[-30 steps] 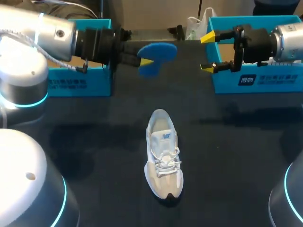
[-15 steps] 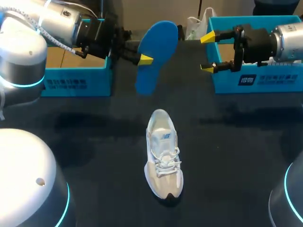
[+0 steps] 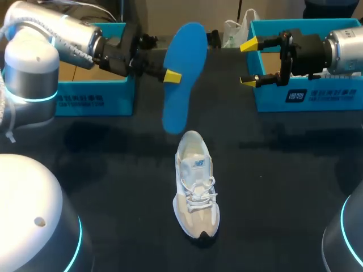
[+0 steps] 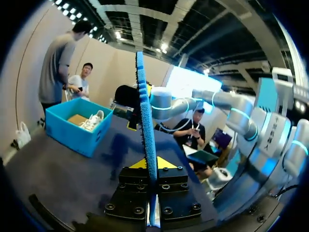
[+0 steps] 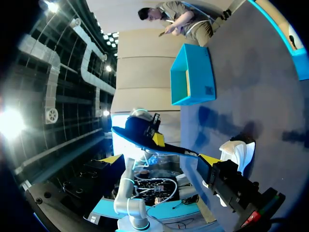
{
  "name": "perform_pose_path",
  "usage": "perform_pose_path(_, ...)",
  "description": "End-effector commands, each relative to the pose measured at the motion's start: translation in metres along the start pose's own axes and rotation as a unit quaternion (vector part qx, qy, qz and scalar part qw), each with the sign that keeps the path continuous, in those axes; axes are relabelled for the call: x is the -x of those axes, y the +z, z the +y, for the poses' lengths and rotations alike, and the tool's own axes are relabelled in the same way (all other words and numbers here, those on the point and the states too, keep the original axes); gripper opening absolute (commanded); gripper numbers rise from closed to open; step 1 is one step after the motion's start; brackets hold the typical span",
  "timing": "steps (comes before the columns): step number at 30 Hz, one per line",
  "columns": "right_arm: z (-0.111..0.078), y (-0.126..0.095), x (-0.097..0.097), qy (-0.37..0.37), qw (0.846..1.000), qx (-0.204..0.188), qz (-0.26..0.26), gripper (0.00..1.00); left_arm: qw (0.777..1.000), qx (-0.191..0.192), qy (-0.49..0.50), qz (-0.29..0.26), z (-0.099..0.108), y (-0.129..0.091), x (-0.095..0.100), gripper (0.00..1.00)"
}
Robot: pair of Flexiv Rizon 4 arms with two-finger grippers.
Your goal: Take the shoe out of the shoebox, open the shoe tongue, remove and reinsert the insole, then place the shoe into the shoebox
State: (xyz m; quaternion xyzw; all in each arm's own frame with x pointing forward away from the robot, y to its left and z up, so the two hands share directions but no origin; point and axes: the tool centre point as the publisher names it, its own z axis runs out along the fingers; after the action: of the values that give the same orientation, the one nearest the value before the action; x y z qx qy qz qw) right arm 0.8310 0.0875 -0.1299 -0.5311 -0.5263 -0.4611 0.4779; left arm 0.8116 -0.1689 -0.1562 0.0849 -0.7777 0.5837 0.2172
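Observation:
A pale grey and white shoe (image 3: 195, 192) lies on the black table (image 3: 113, 170), heel toward the back, toe toward the front. My left gripper (image 3: 172, 75) is shut on a blue insole (image 3: 182, 68), which hangs tilted above and behind the shoe's heel. In the left wrist view the insole (image 4: 146, 140) stands edge-on between the fingers of that gripper (image 4: 148, 163). My right gripper (image 3: 248, 63) is open and empty, level with the insole and to its right. From the right wrist, past its gripper (image 5: 161, 159), I see the insole (image 5: 149, 144) and the shoe (image 5: 236, 152).
A blue shoebox (image 3: 93, 96) stands at the back left under my left arm. A second blue box (image 3: 309, 93) stands at the back right, under my right arm; in the left wrist view this box (image 4: 77, 128) holds another shoe.
My left arm has turned the insole from steeply upright to tilted, its lower end now closer to the shoe's heel. The right arm and the shoe have not moved.

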Motion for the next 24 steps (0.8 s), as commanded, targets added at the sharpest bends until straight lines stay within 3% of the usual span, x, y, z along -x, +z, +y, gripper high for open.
perform_pose_path(1,-0.001,0.001,0.0,0.001,1.0,0.001,-0.001,1.0,0.998,-0.013,-0.055,0.011,0.003,0.0,0.002,0.0)
perform_pose_path(5,-0.001,0.001,0.0,0.001,1.0,0.001,-0.001,1.0,0.99,-0.038,-0.131,0.024,0.007,-0.002,0.003,0.0)
perform_pose_path(13,-0.001,0.001,0.0,0.001,1.0,0.001,-0.001,1.0,0.971,-0.07,-0.228,-0.003,0.014,0.003,0.012,0.0)
perform_pose_path(24,-0.001,0.001,0.0,0.001,1.0,0.001,-0.001,1.0,0.952,-0.085,-0.295,-0.013,0.019,0.009,0.025,0.0)
